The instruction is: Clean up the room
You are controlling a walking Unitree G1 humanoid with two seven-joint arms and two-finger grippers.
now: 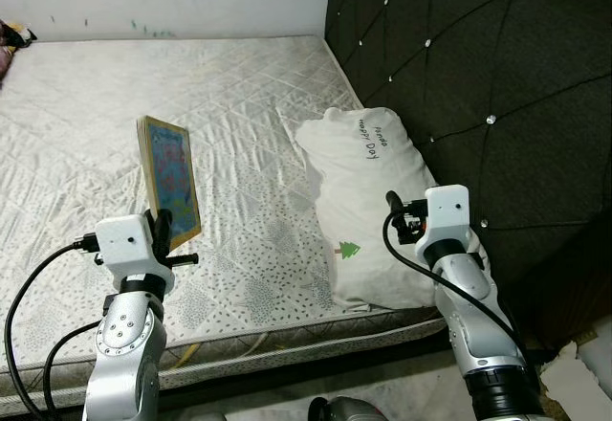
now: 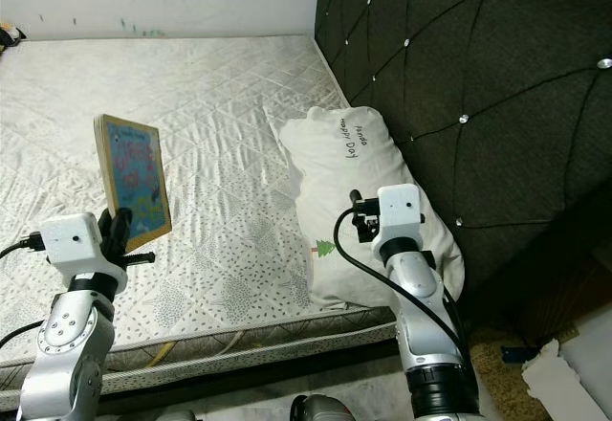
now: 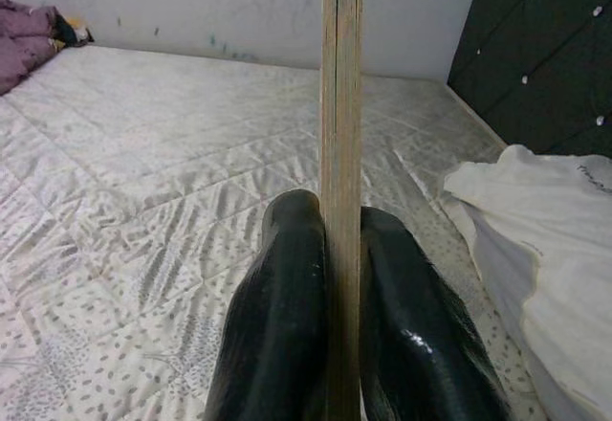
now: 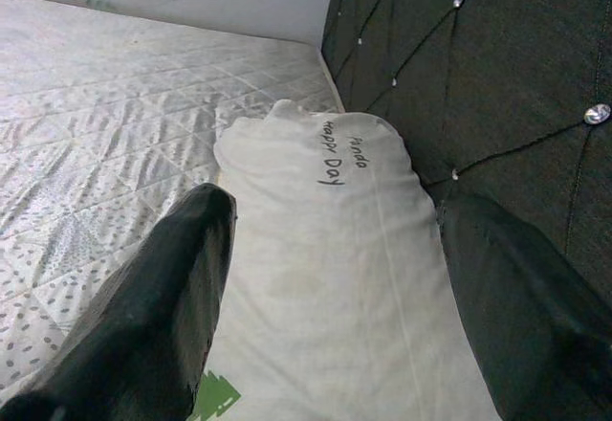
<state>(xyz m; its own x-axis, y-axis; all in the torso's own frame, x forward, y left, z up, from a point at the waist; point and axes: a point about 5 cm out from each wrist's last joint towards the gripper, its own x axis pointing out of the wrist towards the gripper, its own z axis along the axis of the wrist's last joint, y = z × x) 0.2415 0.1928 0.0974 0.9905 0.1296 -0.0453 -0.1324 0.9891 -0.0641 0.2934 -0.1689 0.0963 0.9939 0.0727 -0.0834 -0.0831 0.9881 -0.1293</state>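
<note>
While left claw (image 3: 341, 325) pinches book (image 1: 170, 177), pillow (image 1: 368, 206) perhaps touches headboard (image 1: 478, 67).

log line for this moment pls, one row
left pincer: shut on book, held upright above mattress | right pincer: open over pillow | headboard beside pillow

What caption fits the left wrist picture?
Left gripper pinches a thin book upright over the bed.
</note>
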